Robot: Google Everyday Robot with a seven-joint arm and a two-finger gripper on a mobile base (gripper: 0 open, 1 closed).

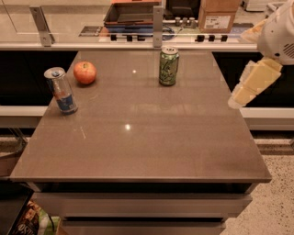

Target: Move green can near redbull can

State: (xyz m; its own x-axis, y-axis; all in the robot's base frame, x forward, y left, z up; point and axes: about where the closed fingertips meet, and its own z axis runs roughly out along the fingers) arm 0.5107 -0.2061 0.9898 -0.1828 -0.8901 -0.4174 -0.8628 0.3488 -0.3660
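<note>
The green can (168, 66) stands upright at the far middle of the brown table (147, 137). The redbull can (61, 90) stands upright near the table's left edge, silver above and blue below. The two cans are far apart. My gripper (250, 85) hangs in the air past the table's right edge, to the right of the green can and touching nothing.
A red apple (85, 72) sits just right of and behind the redbull can. Behind the table runs a counter with a dark tray (131, 13) and a cardboard box (219, 14). Speckled floor (275, 202) lies to the right.
</note>
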